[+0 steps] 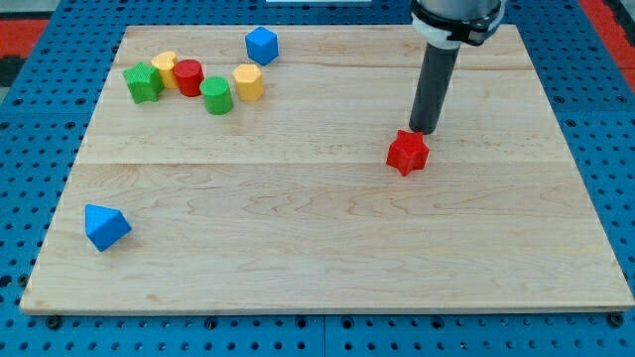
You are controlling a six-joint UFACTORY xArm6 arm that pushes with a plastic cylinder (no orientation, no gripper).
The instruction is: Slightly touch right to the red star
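The red star [407, 153] lies on the wooden board [327, 238], right of the middle. My tip [424, 132] is the lower end of the dark rod that comes down from the view's top. It stands just above and slightly right of the red star, at or very near the star's upper right edge. I cannot tell whether it touches.
A cluster sits at the upper left: green star [144, 82], yellow block [165, 67], red cylinder [189, 76], green cylinder [216, 95], yellow hexagon [248, 81]. A blue block [261, 45] lies near the top edge. A blue triangular block [104, 227] lies at the lower left.
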